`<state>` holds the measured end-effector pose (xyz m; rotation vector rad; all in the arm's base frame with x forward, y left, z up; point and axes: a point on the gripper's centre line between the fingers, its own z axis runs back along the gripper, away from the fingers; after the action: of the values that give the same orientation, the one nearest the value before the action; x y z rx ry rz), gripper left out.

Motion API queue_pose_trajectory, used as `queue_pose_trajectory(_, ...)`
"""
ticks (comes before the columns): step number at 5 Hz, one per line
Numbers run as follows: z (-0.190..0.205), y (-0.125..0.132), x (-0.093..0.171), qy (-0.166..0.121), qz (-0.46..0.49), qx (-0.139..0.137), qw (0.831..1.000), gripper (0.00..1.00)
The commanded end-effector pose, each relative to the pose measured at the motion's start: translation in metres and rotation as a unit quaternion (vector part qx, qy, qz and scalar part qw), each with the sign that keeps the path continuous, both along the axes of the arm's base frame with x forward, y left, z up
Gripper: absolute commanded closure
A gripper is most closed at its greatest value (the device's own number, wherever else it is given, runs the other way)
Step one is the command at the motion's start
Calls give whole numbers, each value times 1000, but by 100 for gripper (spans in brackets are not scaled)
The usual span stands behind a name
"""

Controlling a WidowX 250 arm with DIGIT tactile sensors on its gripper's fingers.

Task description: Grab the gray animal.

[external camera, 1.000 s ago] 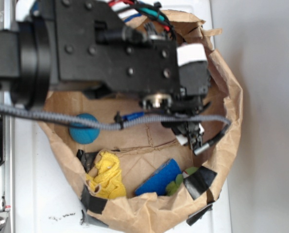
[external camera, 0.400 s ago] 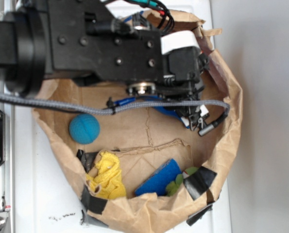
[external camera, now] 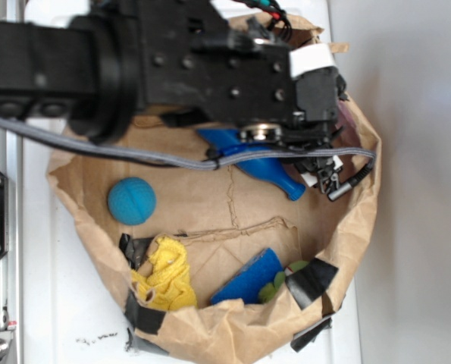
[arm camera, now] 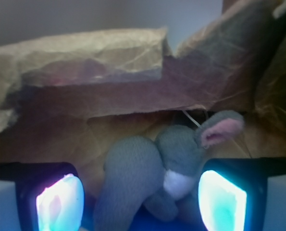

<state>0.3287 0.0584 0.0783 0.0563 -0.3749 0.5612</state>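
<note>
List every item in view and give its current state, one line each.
gripper: open, fingers either side of the gray animal, not closed on it
gray animal: loose, lying against the paper wall
blue bottle: lying on its side, partly under the arm
blue ball: resting free on the paper floor
yellow plush toy: lying against the taped rim
paper bag: open, rim rolled and taped

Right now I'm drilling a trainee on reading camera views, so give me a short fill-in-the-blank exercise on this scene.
1. In the wrist view, the gray animal lies ____ the open gripper's two lit fingers.
2. Its ear is lined in ____.
3. The teal ball rests inside a brown ____ bag.
4. The yellow plush toy lies ____ the gripper's reach, across the bag.

Missing words: between; pink; paper; outside
</note>
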Motion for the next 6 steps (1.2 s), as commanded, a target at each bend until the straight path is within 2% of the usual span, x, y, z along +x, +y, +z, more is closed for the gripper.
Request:
queue_pose_trajectory(1, 11, 14, 15, -24, 18, 14, 999, 0)
queue_pose_trajectory(3, -1, 10, 14, -15, 9, 26, 1000, 0)
queue_pose_trajectory(4, -22, 1, 8, 4, -10, 48, 999, 0)
queue_pose_trajectory(5, -22, 0, 5, 1, -1, 50, 999, 100)
queue_pose_trajectory(6, -16, 4, 2, -12, 7, 52, 999, 100)
